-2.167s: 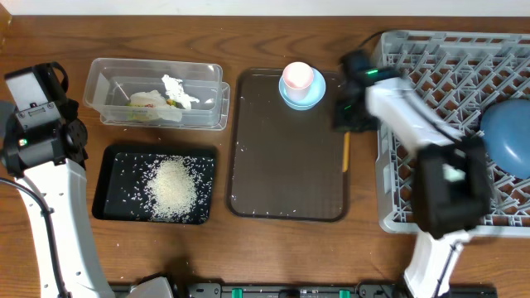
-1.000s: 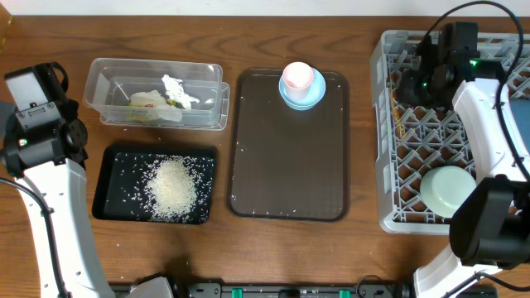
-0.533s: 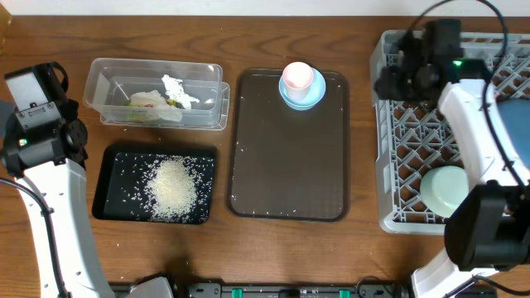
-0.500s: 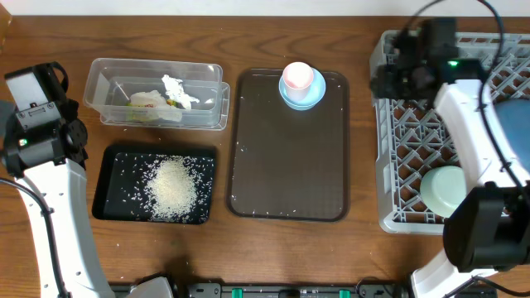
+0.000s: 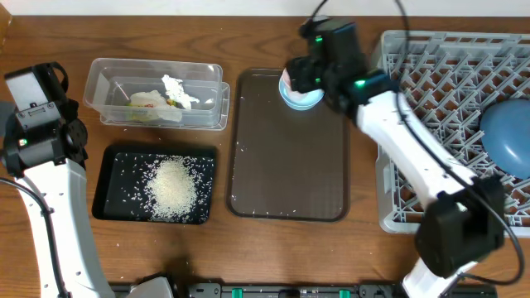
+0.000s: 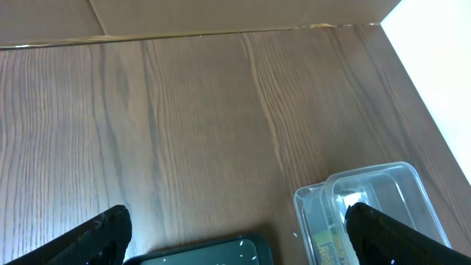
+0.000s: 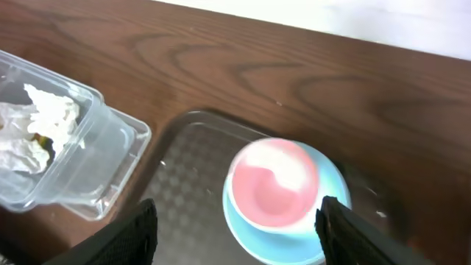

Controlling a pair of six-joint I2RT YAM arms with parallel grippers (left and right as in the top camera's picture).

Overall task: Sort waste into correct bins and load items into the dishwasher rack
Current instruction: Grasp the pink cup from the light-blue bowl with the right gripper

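Pink cup (image 7: 274, 184), smooth and round, nests in pale-blue bowl (image 7: 257, 243); right claw (image 7: 239, 207) gapes empty.

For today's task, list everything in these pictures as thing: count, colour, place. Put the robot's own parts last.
table: one, brown wood, under everything
clear tub: one, transparent, back left
tissue: one wad, white, in the clear tub
snack wrapper: one, yellow-green, in the clear tub beside the tissue
black tray: one, black, in front of the clear tub
rice: one heap plus stray grains, white, in the black tray
serving tray: one, dark brown, centre
pale-blue bowl: one, serving tray's back edge
pink cup: one, in the pale-blue bowl
dishwasher rack: one, grey, right
blue plate-bowl: one, in the dishwasher rack
left gripper: one, black, open, far left
right gripper: one, black, open, above the pink cup
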